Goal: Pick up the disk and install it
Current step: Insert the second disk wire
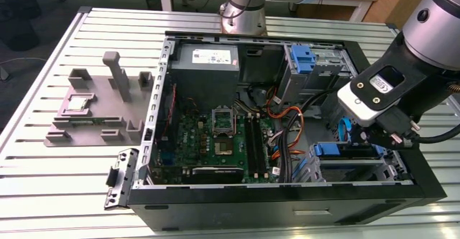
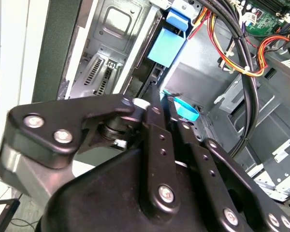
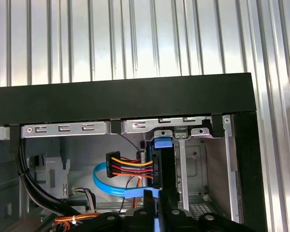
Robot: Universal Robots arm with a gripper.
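Exterior view, left to right: grey fixture (image 1: 100, 110) on my slatted aluminium table (image 1: 43, 196); open computer case (image 1: 287, 196); at centre right, my gripper (image 1: 384, 139) closing narrowly on the blue-railed disk (image 3: 159, 174), which sits edge-on inside the drive bay.

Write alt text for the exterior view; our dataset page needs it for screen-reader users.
A robot arm's gripper reaches into the drive-bay corner of an open computer case on a slatted metal table, at the exterior view's right. The motherboard lies exposed, and a grey fixture sits left of the case.
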